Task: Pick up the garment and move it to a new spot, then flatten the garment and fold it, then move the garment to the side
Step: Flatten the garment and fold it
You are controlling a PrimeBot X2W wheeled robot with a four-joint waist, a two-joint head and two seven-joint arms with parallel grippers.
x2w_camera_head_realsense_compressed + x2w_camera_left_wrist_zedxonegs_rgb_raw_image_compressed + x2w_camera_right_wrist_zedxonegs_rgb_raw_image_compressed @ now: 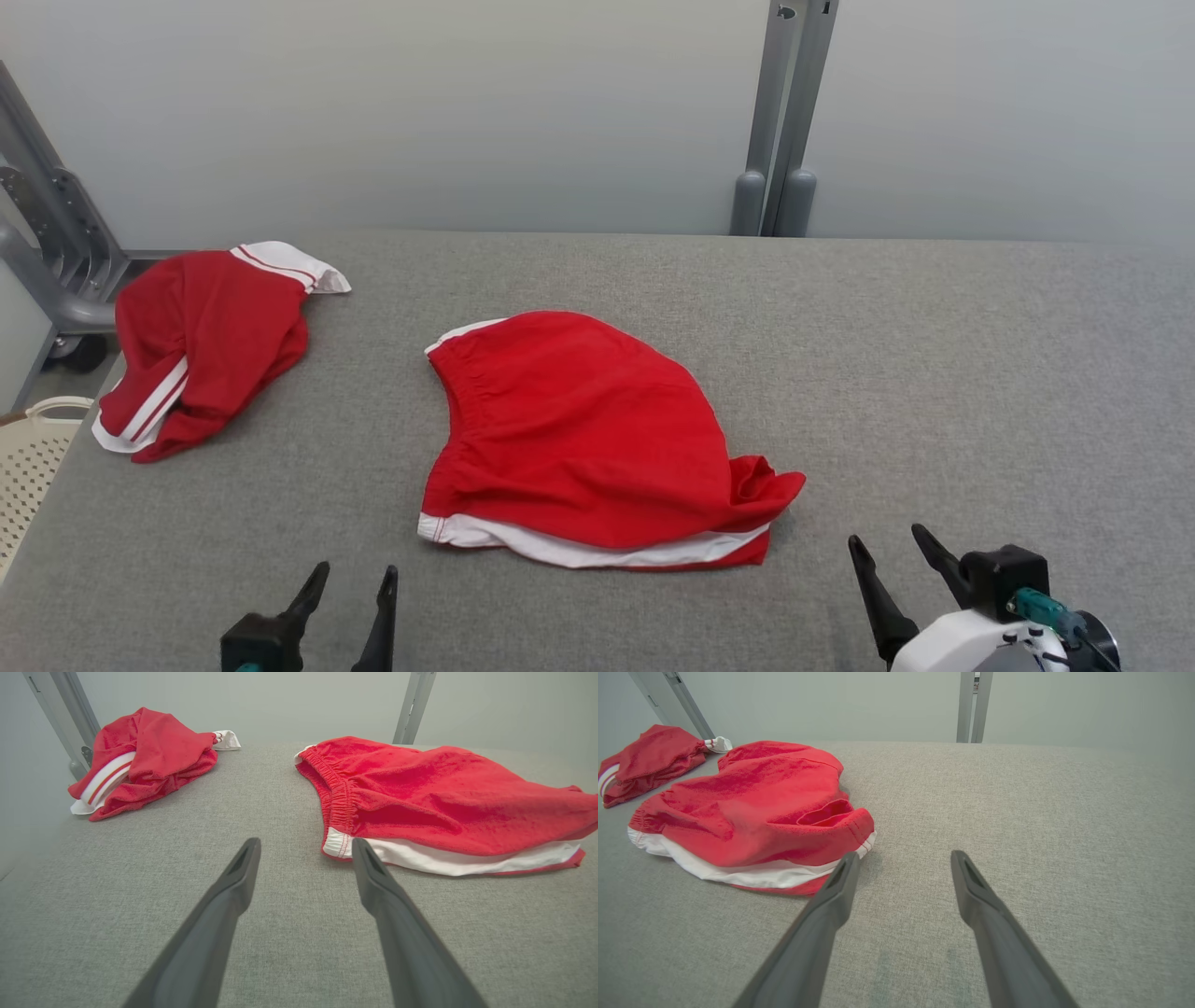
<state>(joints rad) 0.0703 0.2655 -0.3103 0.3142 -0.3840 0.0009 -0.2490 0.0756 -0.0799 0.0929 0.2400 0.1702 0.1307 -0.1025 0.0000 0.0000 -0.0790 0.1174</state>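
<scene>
Two hands, head view: the left hand [356, 571] and right hand [887, 537] sit robot-side of the red fabric shorts with a white hem band [579, 429], one off each near corner. Both are spread wide and hold nothing, probably staged for a two-corner pick.
Task garment, head view: the shorts lie mid-worktop, roughly flat, with one leg bunched at the right corner.
Spare garment, head view: a crumpled red-and-white bundle [205, 336] lies well left of the shorts, probably set aside.
Left wrist view: the left hand aims just left of the shorts' elastic waistband, apart from it.
Right wrist view: the right hand aims over bare surface just right of the bunched leg.
Surface and room: a grey woven worktop [934, 373]; beyond the shorts, a pale wall [467, 93] and grey metal posts [784, 121]; far left of them, a cream perforated basket [33, 457].
</scene>
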